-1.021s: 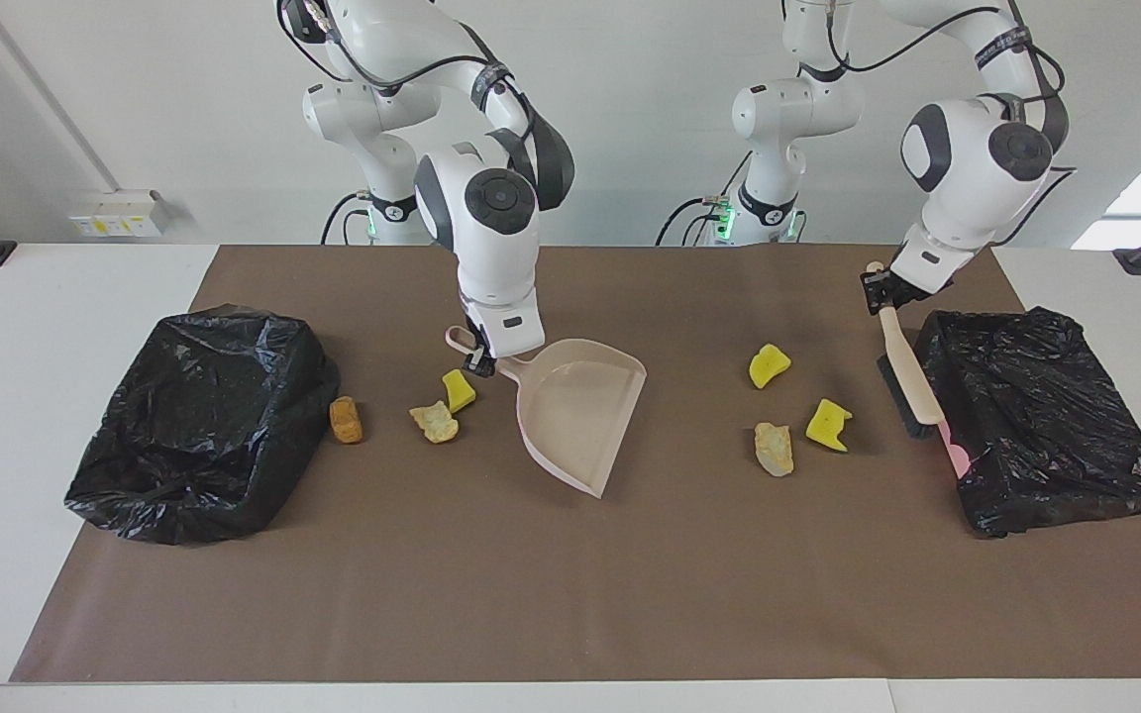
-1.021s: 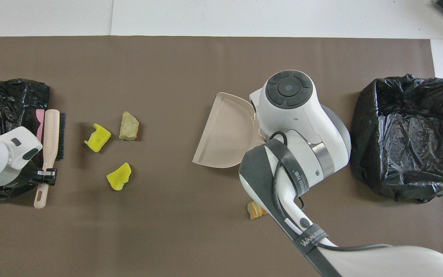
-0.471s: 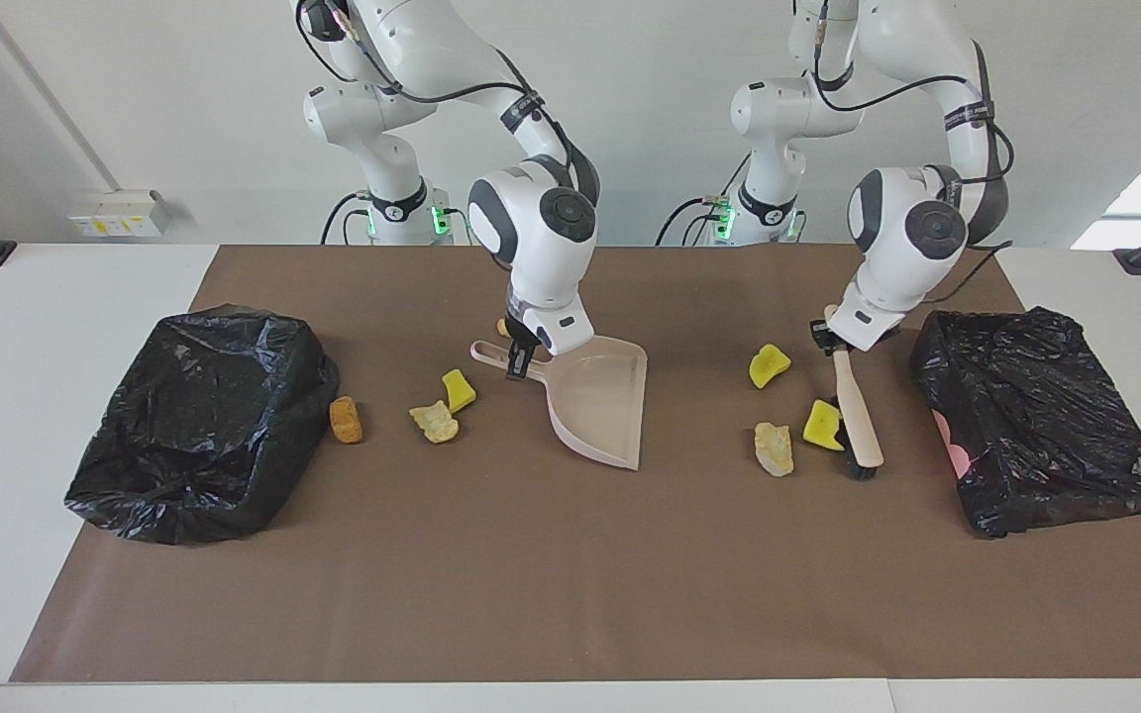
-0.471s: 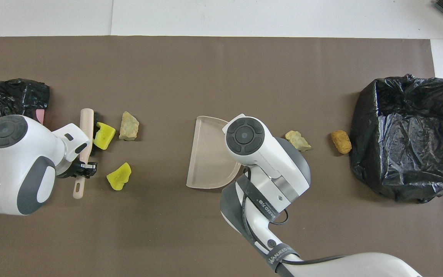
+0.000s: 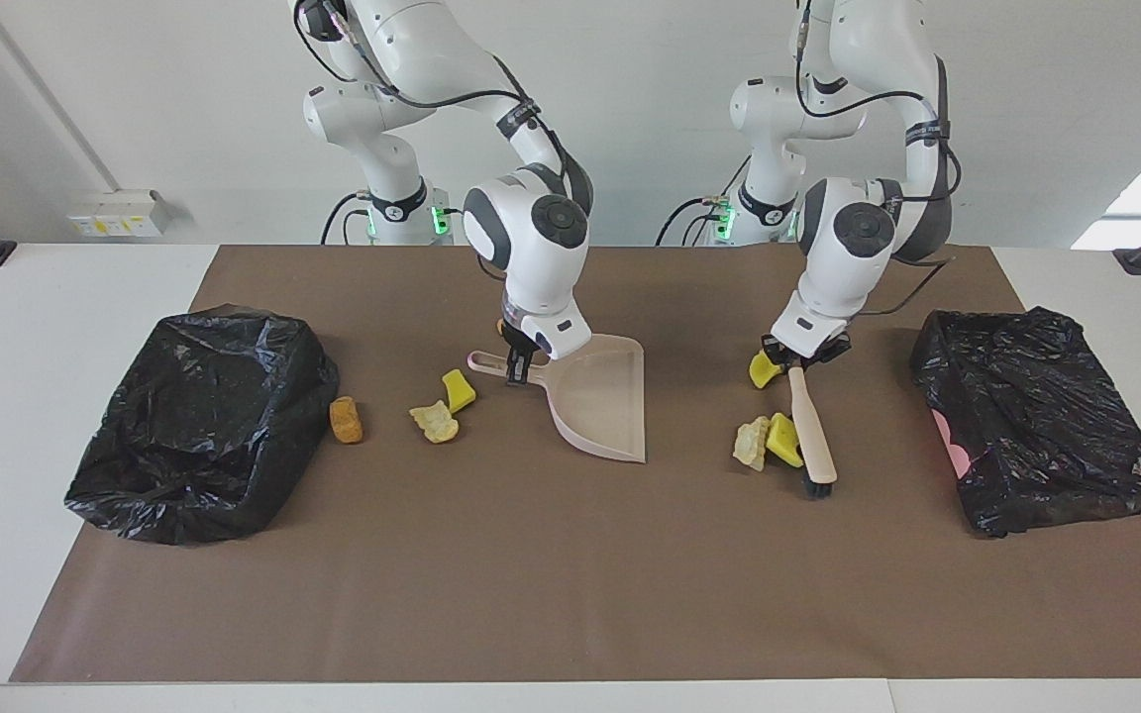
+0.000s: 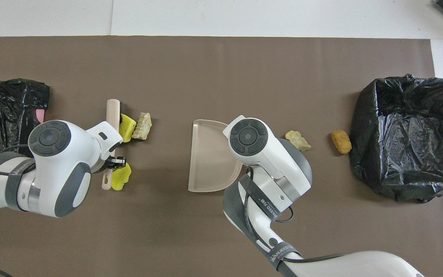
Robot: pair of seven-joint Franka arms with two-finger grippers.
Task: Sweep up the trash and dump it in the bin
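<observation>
My left gripper (image 5: 801, 355) (image 6: 114, 163) is shut on the handle of a beige brush (image 5: 812, 436) (image 6: 112, 115), whose bristles rest on the mat. The brush head presses a yellow sponge piece (image 5: 781, 439) (image 6: 127, 127) against a tan lump (image 5: 752, 443) (image 6: 142, 125). Another yellow piece (image 5: 762, 368) (image 6: 120, 177) lies by the brush handle. My right gripper (image 5: 519, 366) is shut on the handle of a beige dustpan (image 5: 602, 401) (image 6: 208, 156) at mid-table. More trash lies toward the right arm's end: a yellow piece (image 5: 459, 389), a tan lump (image 5: 435, 422) (image 6: 297, 140) and an orange lump (image 5: 345, 419) (image 6: 340, 141).
A bin lined with a black bag (image 5: 199, 421) (image 6: 406, 138) stands at the right arm's end, with the orange lump beside it. A second black-lined bin (image 5: 1041, 416) (image 6: 6, 107) stands at the left arm's end, with a pink thing (image 5: 949, 436) at its side.
My left gripper swept the brush from beside its bin toward the table's middle, pushing a yellow piece against the tan lump. My right gripper shifted and turned the dustpan.
</observation>
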